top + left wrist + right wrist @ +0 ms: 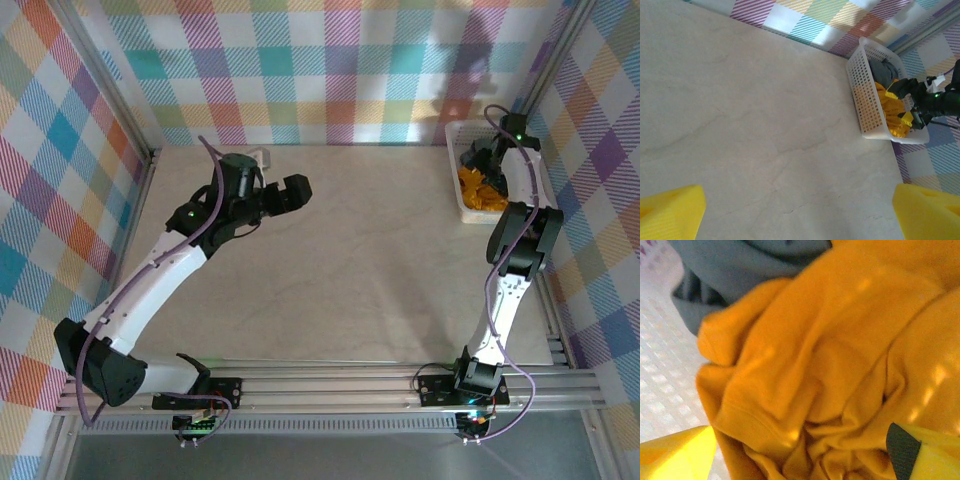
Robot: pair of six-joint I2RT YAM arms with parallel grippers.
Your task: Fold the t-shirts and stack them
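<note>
Right gripper spread wide, holding nothing, inside white plastic mesh basket over crumpled orange-yellow cloth t-shirt. Dark slate grey t-shirt touches it. Risk: the pinch snags both shirts or the mesh and drags the basket. Left gripper wide, empty.

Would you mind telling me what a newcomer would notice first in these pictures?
The crumpled orange-yellow t-shirt stands out first, bunched in the white mesh basket at the far right corner, a dark grey t-shirt beside it. The right tool hangs open over the orange cloth; the left tool hovers open above the marbled tabletop.
</note>
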